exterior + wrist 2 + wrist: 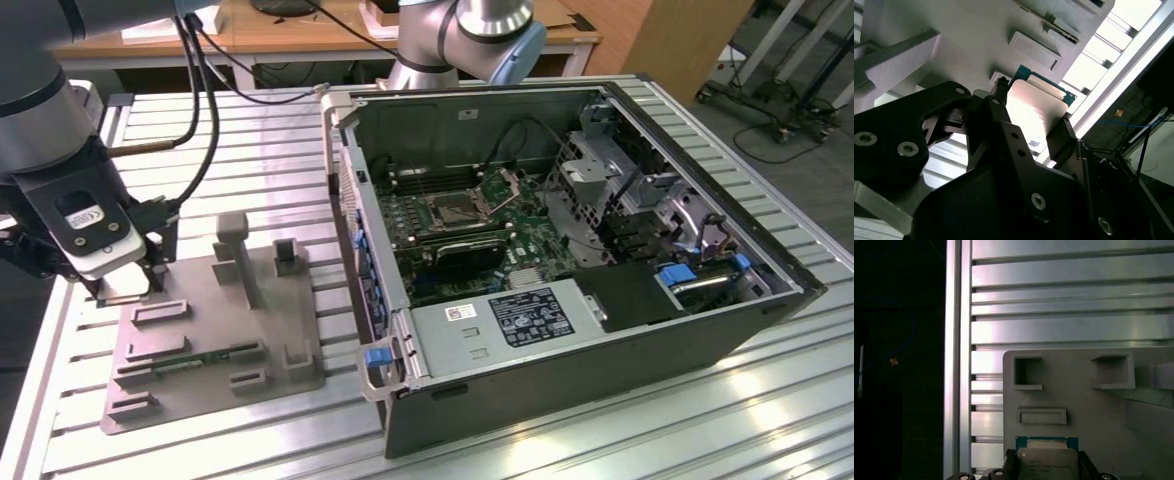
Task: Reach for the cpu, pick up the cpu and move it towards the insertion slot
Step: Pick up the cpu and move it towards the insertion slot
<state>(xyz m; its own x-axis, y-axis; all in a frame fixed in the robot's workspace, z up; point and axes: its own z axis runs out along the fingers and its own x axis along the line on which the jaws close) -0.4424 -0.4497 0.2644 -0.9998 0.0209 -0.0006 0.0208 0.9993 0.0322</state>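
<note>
In both wrist views the end effector (1033, 107) (1047, 460) is clamped on the cpu (1029, 115) (1048, 466). Its black fingers (1006, 120) press against two opposite edges of the chip, whose pale metal top faces the first wrist view's camera with a green-blue rim showing along one side. Whether the chip is clear of the surface under it cannot be told. Just past it lies the grey tray (1079, 405) (969, 40), with its raised rectangular pockets and blocks. The tray rests on the slatted aluminium tabletop (1054, 320). In the exterior view the end effector (127, 280) hangs from the arm (54, 130) at the exterior view's left, over the upper left corner of the tray (207, 300). A thin green board (200, 358) sits in one of the tray's pockets nearer the lower edge. Well apart from the chip, toward the exterior view's right, an open computer case (467, 125) lies on the tabletop (601, 440). Inside it is a green motherboard (527, 245), and the insertion slot (450, 211) sits near the middle of the frame with its metal bracket raised. A wooden desk (267, 40) stands beyond, along the upper edge.
</note>
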